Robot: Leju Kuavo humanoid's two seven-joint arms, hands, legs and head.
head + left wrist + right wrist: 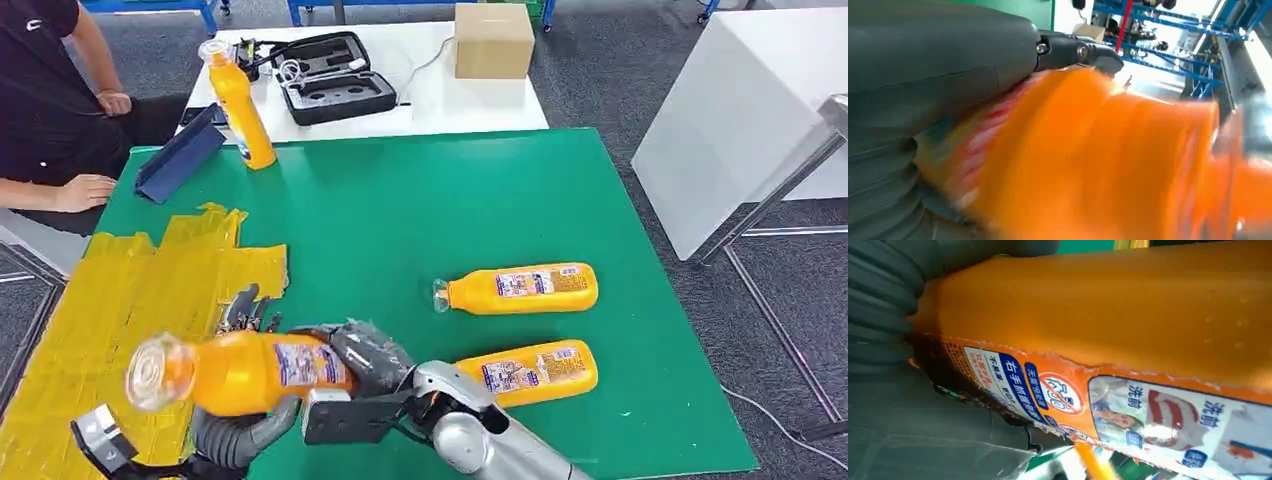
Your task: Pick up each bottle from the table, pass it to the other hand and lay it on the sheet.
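- While both our arms meet low over the near edge of the green table (pixel 420 220), our right hand (pixel 372 358) reaches across from the right, forearm bent inward, and our left hand (pixel 238 425) comes up from below beside the yellow sheet (pixel 120 300).
- Our right hand's dark fingers wrap the base end of the held bottle (pixel 240 372); in the right wrist view the grey thumb and ribbed cover press against its plain orange side (pixel 1108 340).
- Our left hand cups the same bottle from beneath, its grey thumb curled under the body and its darker fingers (pixel 245 308) showing behind it; the left wrist view is blurred, yet the orange body (pixel 1098 165) lies against the palm.
- The held bottle lies nearly level above the table's near edge, just beside the sheet, its clear cap pointing away from the right hand.
- It is orange, with a blue, white and red label.
- Two lying bottles (pixel 520 288) (pixel 530 372) rest on the table beyond the right arm, and one upright bottle (pixel 238 100) stands at the table's far corner.
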